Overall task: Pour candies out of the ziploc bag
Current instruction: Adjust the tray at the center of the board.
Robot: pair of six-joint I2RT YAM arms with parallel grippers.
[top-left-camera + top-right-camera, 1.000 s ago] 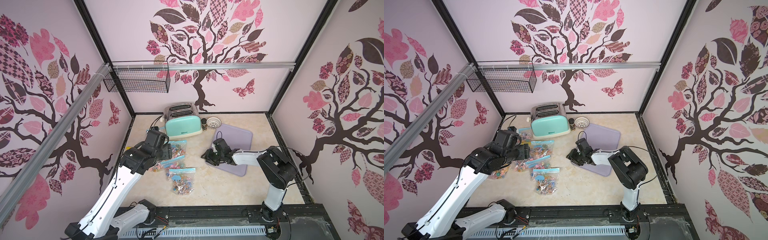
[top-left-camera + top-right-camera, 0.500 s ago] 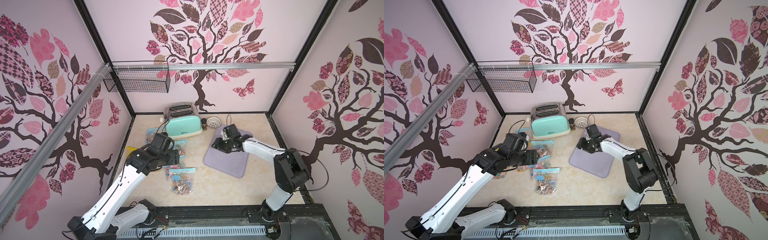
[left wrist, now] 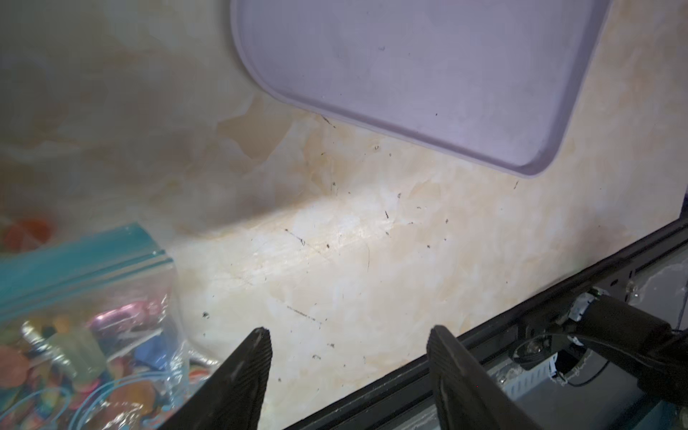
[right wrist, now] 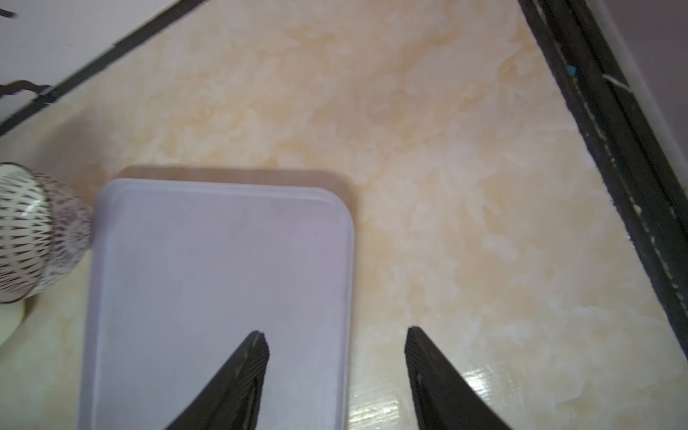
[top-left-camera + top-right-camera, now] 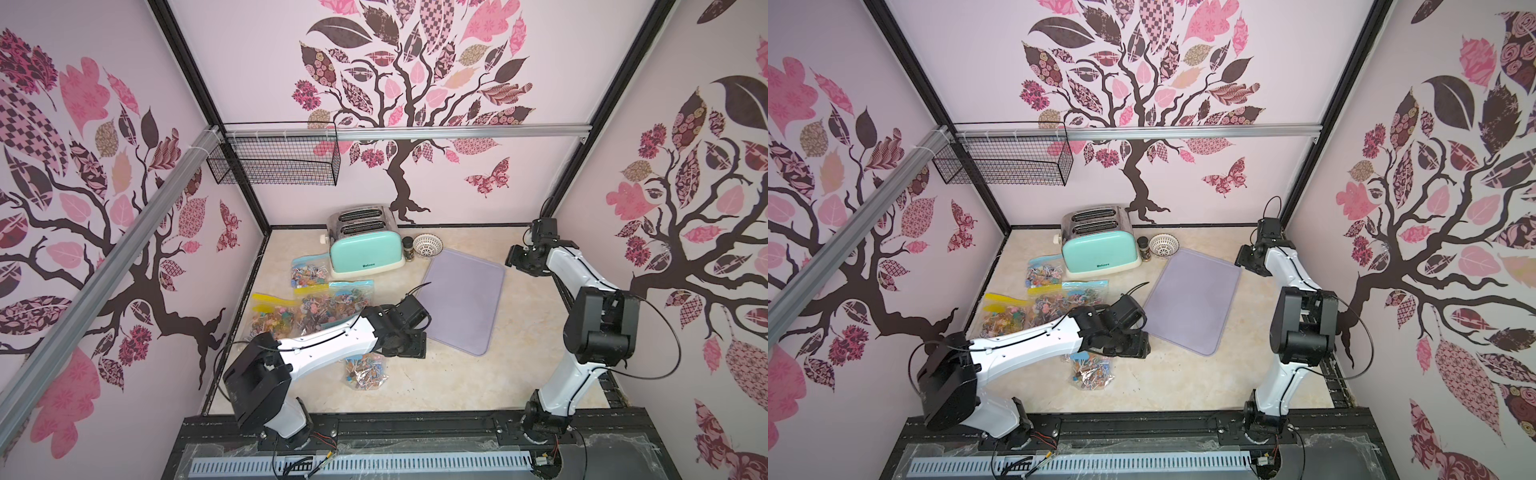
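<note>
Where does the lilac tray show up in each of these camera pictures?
Both top views: the lilac tray lies mid-table, near the mint toaster.
Left wrist view: one rounded end of it, across bare table from the left gripper.
Right wrist view: its other end, partly below the right gripper.
Shared landmark: the white slotted bowl by the tray's corner; the left wrist view misses it.

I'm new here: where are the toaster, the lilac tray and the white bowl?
Mint toaster (image 5: 365, 255): in a top view, side panel.
Lilac tray (image 5: 461, 303): in a top view, bare middle.
White slotted bowl (image 5: 428, 245): in a top view, inner floor.
</note>
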